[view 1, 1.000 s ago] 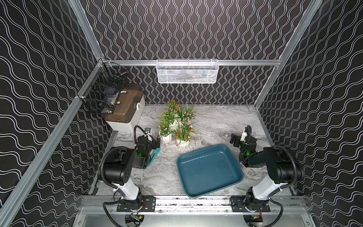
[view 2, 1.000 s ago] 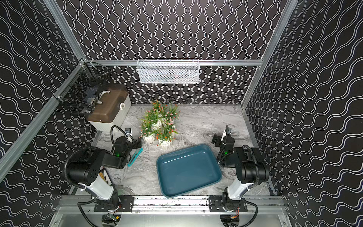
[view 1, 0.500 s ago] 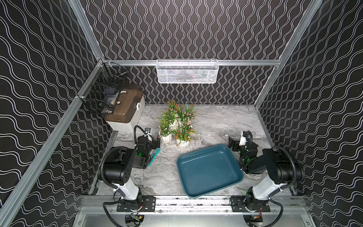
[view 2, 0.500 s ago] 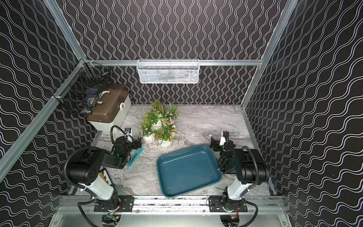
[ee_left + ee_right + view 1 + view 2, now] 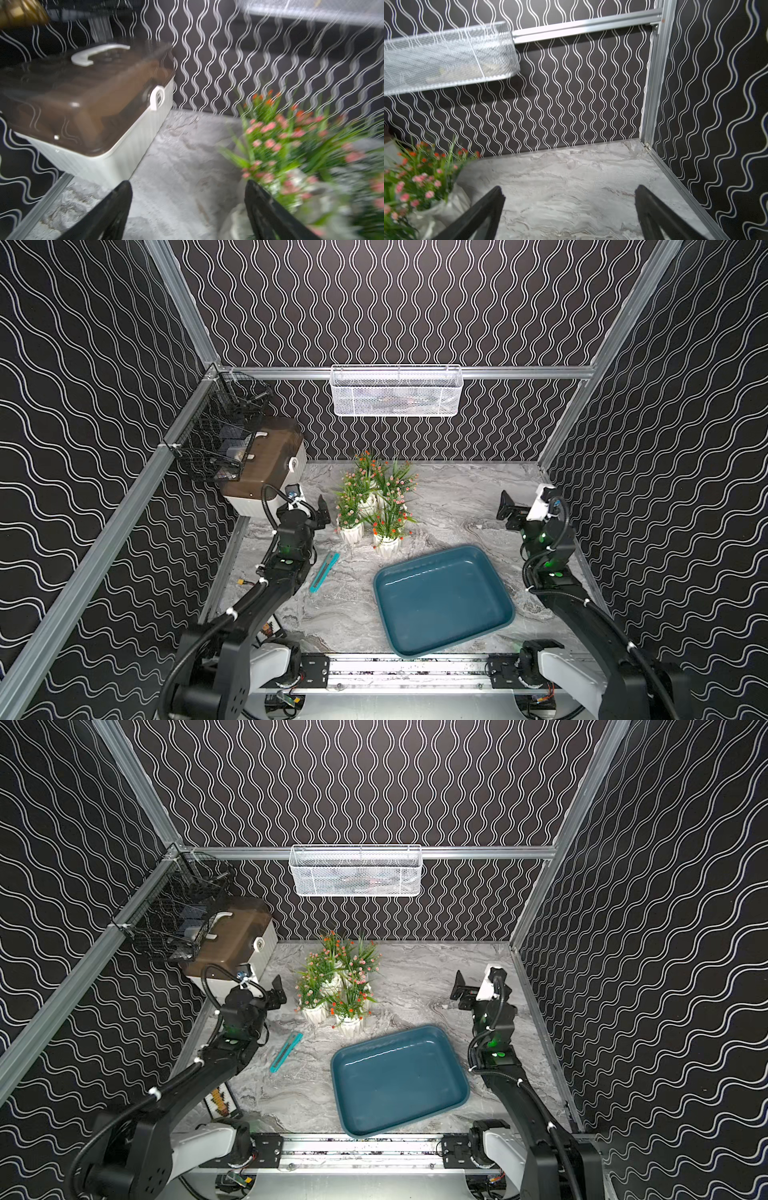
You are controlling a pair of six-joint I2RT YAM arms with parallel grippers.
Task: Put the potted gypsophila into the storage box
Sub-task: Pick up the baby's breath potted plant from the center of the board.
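The potted gypsophila (image 5: 374, 506) (image 5: 337, 982) stand clustered at the middle back of the marble table, white ribbed pots with green leaves and pink, red and orange flowers. The dark-teal storage box (image 5: 490, 572) (image 5: 446, 1052) lies empty in front of them, to the right. My left gripper (image 5: 318, 510) (image 5: 275, 989) hangs just left of the cluster, open. In the left wrist view, left gripper (image 5: 187, 185) has only bare table between its fingers, and the blurred plants (image 5: 291, 145) lie beside one finger. My right gripper (image 5: 508, 510) (image 5: 569, 188) is open over bare table at the right.
A teal utility knife (image 5: 324, 572) (image 5: 286, 1052) lies left of the box. A white box with brown lid (image 5: 266, 472) (image 5: 83, 104) sits at the back left under a black wire basket (image 5: 220, 435). A white mesh basket (image 5: 397, 391) (image 5: 446, 58) hangs on the back wall.
Both arms have lifted and stretched forward. The left gripper has risen almost straight up, no closer to the pots. The right gripper has shifted a little back.
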